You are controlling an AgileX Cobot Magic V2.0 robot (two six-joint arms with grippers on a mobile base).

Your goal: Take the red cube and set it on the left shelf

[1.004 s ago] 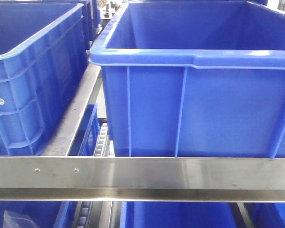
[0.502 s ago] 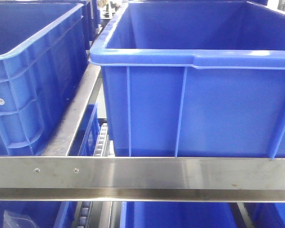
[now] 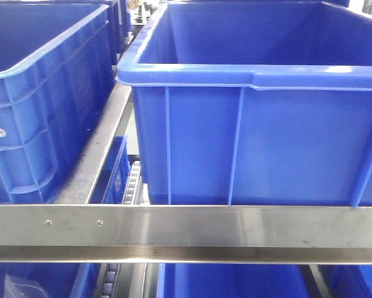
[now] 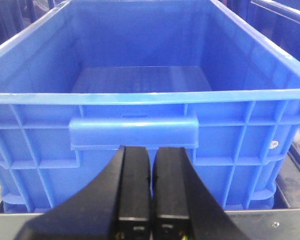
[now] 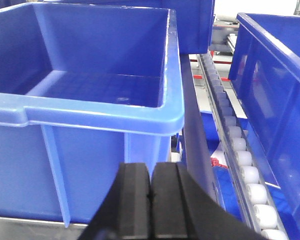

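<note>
The red cube shows in none of the views. My left gripper point(image 4: 151, 148) is shut with nothing between its black fingers. It points at the handle of an empty blue bin point(image 4: 139, 97) just ahead of it. My right gripper point(image 5: 151, 167) is also shut and empty. It hovers before the right front corner of another empty blue bin point(image 5: 89, 112). In the front view neither gripper appears. That view shows a steel shelf rail point(image 3: 186, 226) carrying a large blue bin point(image 3: 254, 124) and a second blue bin point(image 3: 36, 93) on the left.
A track of white rollers point(image 5: 240, 160) runs right of my right gripper, with another blue bin point(image 5: 280, 75) beyond it. A small red patch point(image 5: 217, 161) lies on a lower level beside the rollers; its shape is unclear. More blue bins point(image 3: 235, 282) sit under the rail.
</note>
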